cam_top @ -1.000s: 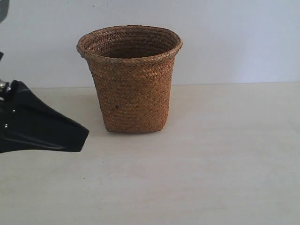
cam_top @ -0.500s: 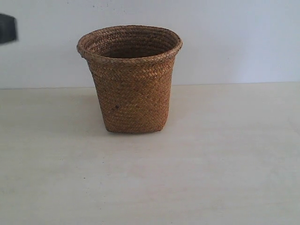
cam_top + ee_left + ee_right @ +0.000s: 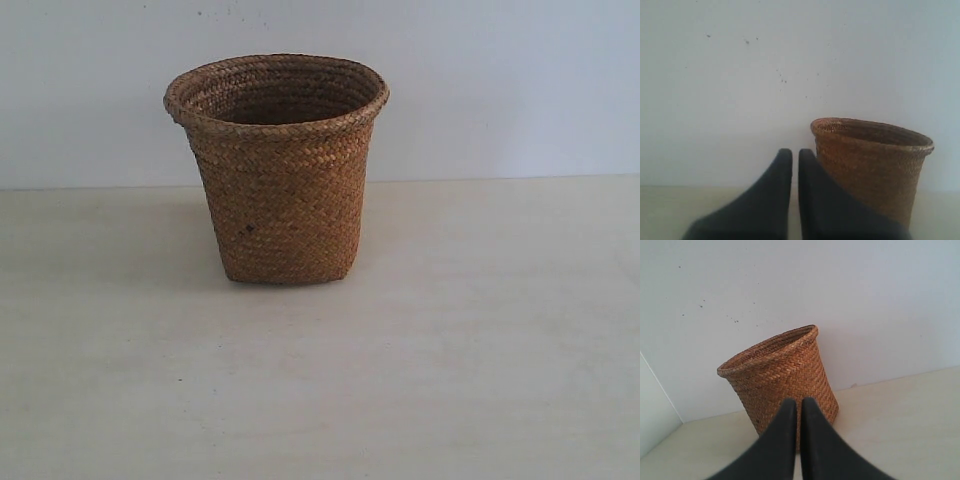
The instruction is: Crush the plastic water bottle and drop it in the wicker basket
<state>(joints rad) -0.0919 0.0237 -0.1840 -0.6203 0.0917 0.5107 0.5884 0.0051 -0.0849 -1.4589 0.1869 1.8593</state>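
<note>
The brown wicker basket (image 3: pixel 277 168) stands upright on the pale table, near the white back wall. It also shows in the left wrist view as wicker basket (image 3: pixel 875 165) and in the right wrist view as wicker basket (image 3: pixel 782 372). The plastic water bottle is out of view in every frame. My left gripper (image 3: pixel 795 155) is shut with nothing between its black fingers, level with the basket's upper part. My right gripper (image 3: pixel 799 404) is shut and empty too, back from the basket. Neither gripper shows in the exterior view.
The pale wooden table (image 3: pixel 480 350) spreads around the basket. A white wall (image 3: pixel 500 80) closes off the back. A side wall panel (image 3: pixel 652 410) meets it at a corner in the right wrist view.
The left arm's black gripper, low at the left edge of the exterior view a second ago, drew back level past the left edge and has now left that view. The basket has not moved.
</note>
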